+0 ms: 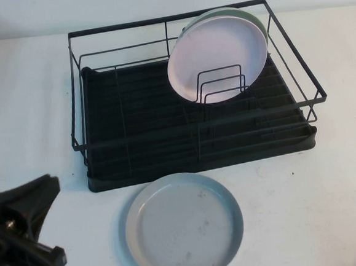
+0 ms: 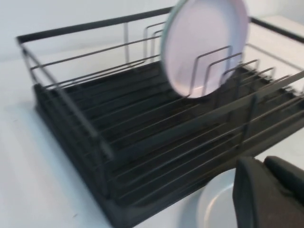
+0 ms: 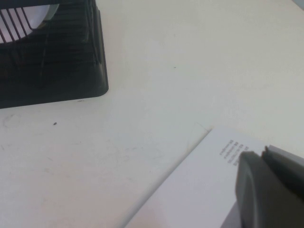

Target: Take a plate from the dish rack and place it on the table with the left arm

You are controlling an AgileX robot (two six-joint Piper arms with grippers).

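The pale blue-grey plate (image 1: 185, 228) lies flat, face up, on the white table (image 1: 26, 89), just in front of the black wire dish rack (image 1: 157, 20). My left gripper (image 1: 49, 183) is at the table's near left, to the left of the plate and apart from it, shut with nothing in it. In the left wrist view its black fingers (image 2: 266, 194) hang over the plate's edge (image 2: 213, 204), with the rack (image 2: 142, 142) beyond. My right gripper (image 3: 261, 154) is shut and empty over a white sheet, well to the right of the rack (image 3: 57, 71).
A pink plate (image 1: 214, 50) stands upright in the wire dividers at the rack's back right, with a mint-green plate (image 1: 252, 16) just behind it. A white printed sheet (image 3: 190, 190) lies on the table under the right gripper.
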